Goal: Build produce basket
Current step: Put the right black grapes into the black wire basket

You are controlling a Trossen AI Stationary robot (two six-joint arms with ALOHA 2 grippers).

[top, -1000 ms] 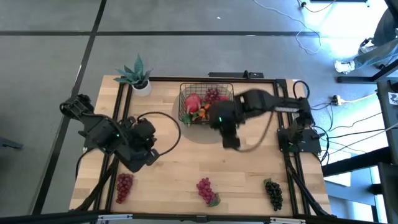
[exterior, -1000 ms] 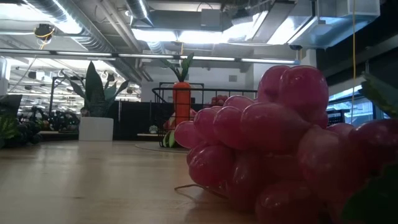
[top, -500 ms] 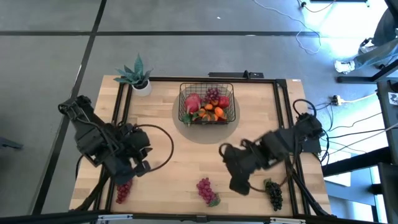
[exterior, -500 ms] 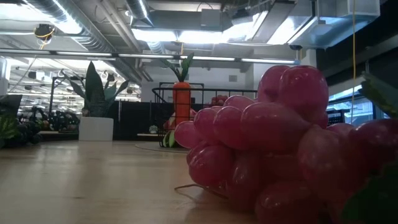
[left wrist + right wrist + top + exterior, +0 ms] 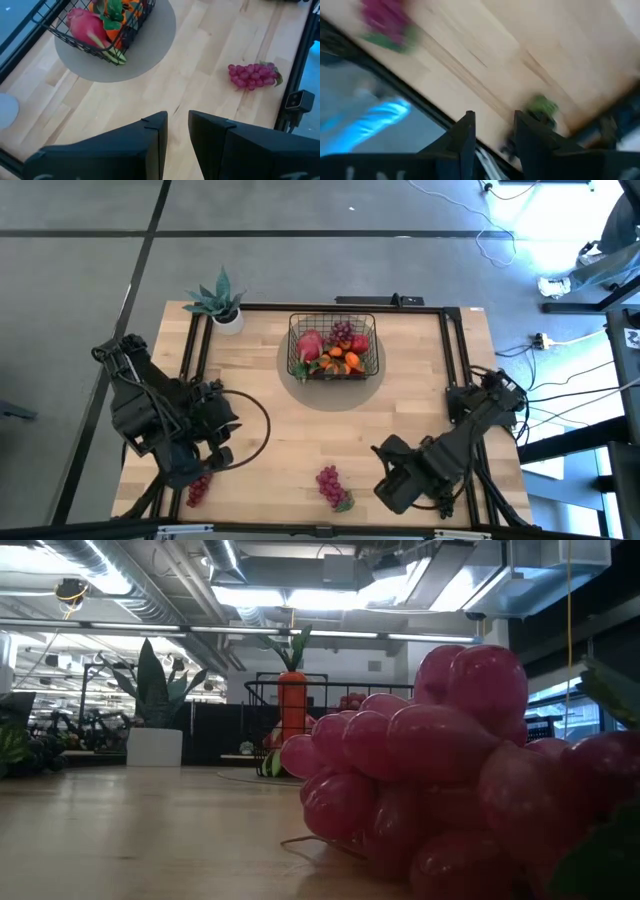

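Lying outside the basket (image 5: 334, 348): three grape bunches (image 5: 333, 486).

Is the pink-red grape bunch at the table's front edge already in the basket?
No, the pink-red grape bunch lies on the bare table, far from the basket.

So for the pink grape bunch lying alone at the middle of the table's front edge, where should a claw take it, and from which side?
Take the pink grape bunch across its clustered middle, coming straight down from above. It lies flat on the table with bare wood all round, and its leafy end looks too thin to hold. The right claw is probably the nearer one.
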